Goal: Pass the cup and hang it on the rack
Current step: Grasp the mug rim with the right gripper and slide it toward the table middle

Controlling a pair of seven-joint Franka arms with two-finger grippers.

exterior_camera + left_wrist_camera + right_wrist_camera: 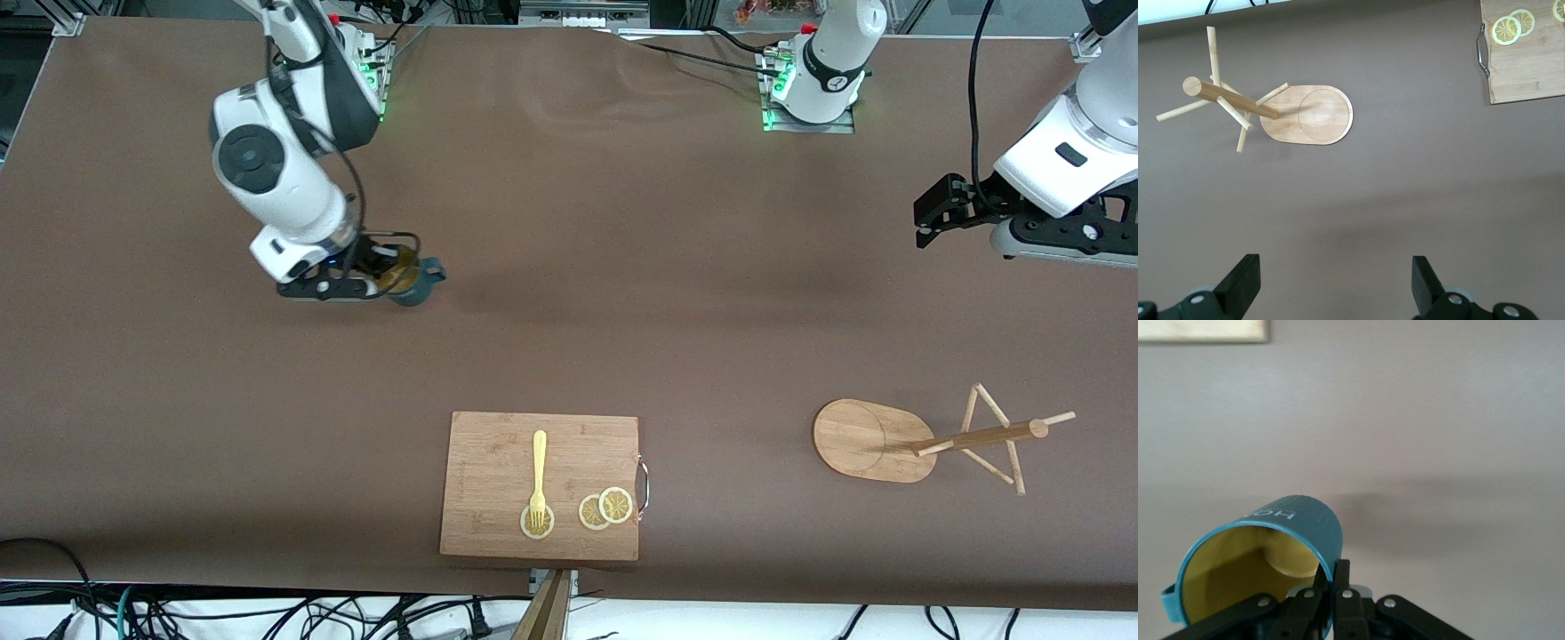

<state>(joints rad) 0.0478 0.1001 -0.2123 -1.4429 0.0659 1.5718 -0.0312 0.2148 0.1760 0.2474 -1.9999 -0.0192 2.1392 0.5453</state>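
My right gripper (384, 271) is shut on the wall of the cup (414, 283), a dark teal mug with a yellow inside, and holds it tilted over the bare table toward the right arm's end. In the right wrist view the cup (1281, 540) shows its pale lettering, one finger inside the rim and one outside, with the gripper (1333, 577) pinching it. The rack (925, 440), a bamboo mug tree, stands on its oval base toward the left arm's end. My left gripper (929, 218) is open and empty above the table there; the rack (1271, 110) shows in its wrist view.
A wooden cutting board (540, 484) lies near the front edge, with a yellow fork (539, 476) and lemon slices (605, 508) on it. Its corner shows in the left wrist view (1525, 73). The table is covered in brown cloth.
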